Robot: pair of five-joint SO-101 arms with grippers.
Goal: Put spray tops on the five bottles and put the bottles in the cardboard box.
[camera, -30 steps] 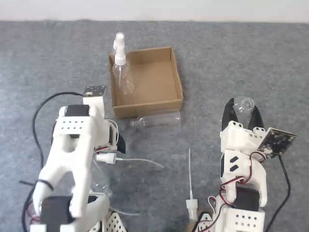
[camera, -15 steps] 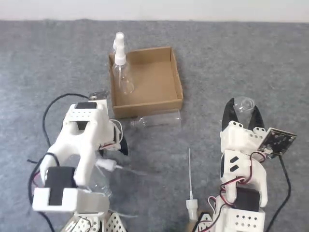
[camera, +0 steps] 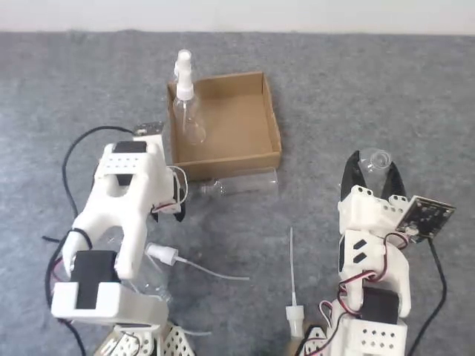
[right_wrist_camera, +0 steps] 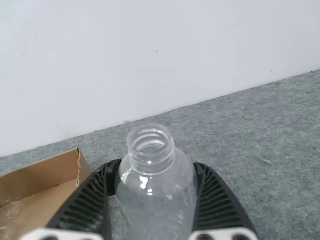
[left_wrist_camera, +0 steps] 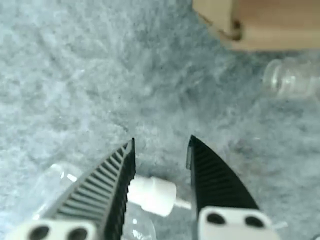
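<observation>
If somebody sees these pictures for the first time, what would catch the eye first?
The right gripper clamps a clear open-necked bottle upright, on the side away from the box. The left gripper, open, hangs over a white spray top lying on the grey carpet near the cardboard box, where a capped bottle already sits.

Cardboard box (camera: 273,119) brown; carpet (camera: 386,89) grey (flecked); bottle (right_wrist_camera: 152,180) clear; spray top (left_wrist_camera: 152,194) white; right hand (right_wrist_camera: 156,169) black-fingered.
</observation>
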